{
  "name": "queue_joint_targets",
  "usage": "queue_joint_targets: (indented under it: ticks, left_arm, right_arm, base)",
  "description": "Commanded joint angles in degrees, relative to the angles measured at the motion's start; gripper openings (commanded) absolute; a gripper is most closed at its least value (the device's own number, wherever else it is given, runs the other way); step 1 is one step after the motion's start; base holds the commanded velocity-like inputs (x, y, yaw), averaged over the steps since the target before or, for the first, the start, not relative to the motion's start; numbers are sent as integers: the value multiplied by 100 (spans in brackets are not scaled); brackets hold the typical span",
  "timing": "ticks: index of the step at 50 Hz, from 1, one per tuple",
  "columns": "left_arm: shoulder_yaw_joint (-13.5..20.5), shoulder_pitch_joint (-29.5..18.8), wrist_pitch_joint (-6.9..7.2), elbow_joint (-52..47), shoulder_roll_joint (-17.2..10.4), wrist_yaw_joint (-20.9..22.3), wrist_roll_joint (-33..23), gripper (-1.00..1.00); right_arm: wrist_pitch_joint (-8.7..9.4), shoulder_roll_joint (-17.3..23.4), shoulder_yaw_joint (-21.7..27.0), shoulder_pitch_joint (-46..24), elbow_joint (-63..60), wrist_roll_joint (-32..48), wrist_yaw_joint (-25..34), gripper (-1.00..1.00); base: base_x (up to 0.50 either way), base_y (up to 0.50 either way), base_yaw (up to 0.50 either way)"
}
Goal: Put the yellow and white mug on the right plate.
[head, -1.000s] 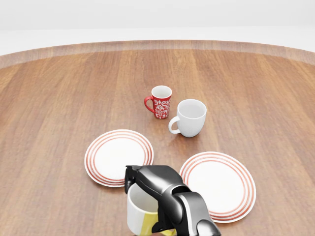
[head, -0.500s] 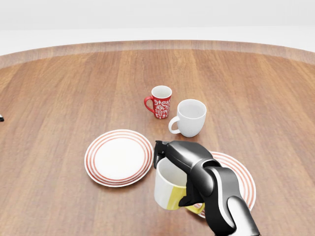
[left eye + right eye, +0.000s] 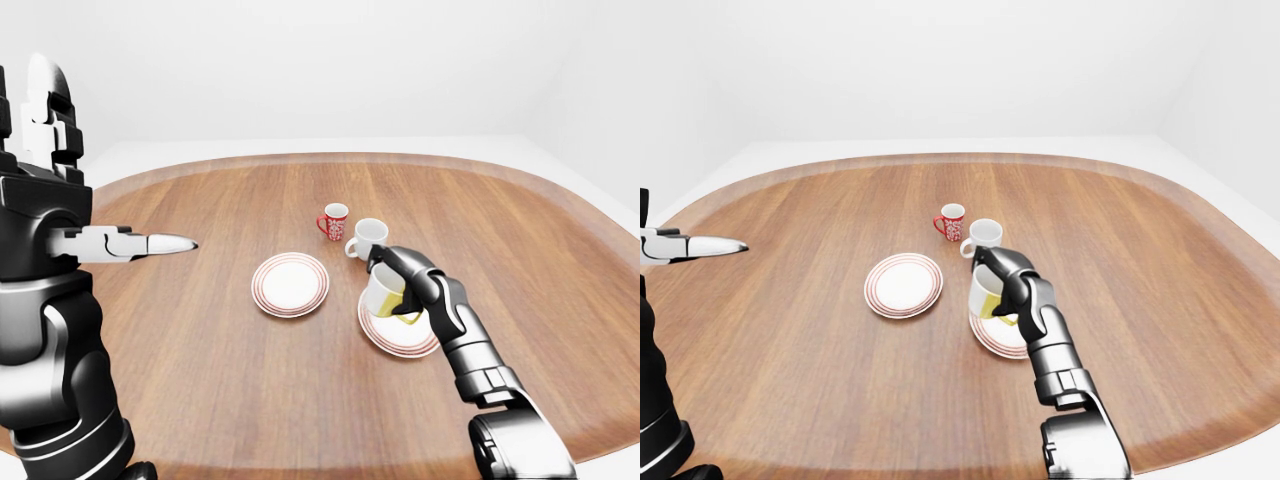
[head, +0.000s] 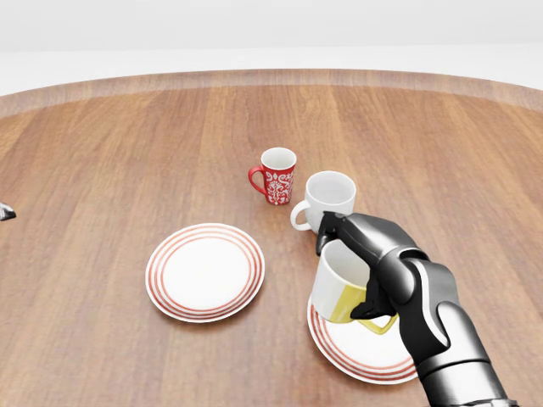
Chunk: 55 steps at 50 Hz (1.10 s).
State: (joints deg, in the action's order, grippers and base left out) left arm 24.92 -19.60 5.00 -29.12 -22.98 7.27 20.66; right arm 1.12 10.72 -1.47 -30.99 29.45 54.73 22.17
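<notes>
The yellow and white mug hangs above the left part of the right plate, tilted a little, its yellow handle to the lower right. My right hand is shut on the mug, fingers wrapped over its rim and side. How far the mug is from the plate I cannot tell. The right plate is white with red rings, and the mug and my forearm hide much of it. My left hand is raised far to the left in the left-eye view, fingers stretched out, holding nothing.
A second red-ringed plate lies left of the mug. A red patterned mug and a plain white mug stand just above the right plate, the white one close behind my right hand. The round wooden table spreads all around.
My right hand has carried the mug rightward and upward in the head view, from below the left plate to over the right plate. The other mugs and plates have stayed put.
</notes>
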Motion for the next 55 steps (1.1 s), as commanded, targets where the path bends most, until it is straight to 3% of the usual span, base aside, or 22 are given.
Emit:
queue_joint_targets:
  ticks: [1,5,25,45,55]
  left_arm:
    - [-9,21,0,-67,31,6,2,100]
    - [4,9,0,-81,19,6,9,100]
    - [-33,44,0,-85,57,32,-46,100]
    - [-16,23,0,-100,47,36,-36,100]
    - [-39,39,0,-82,64,45,-56,100]
  right_arm:
    - [-460,400,198,-514,1106,43,-664,-100]
    - [-612,529,204,-802,1723,-48,-988,-100]
    - [-612,910,88,-1543,3709,-156,-2171,-100]
    - [-612,973,33,-1707,4224,-186,-2572,-100]
    - [-612,967,32,-1642,4538,-120,-3107,-100]
  base:
    - [0,0,0]
    - [0,0,0]
    - [0,0,0]
    - [0,0,0]
    - [0,0,0]
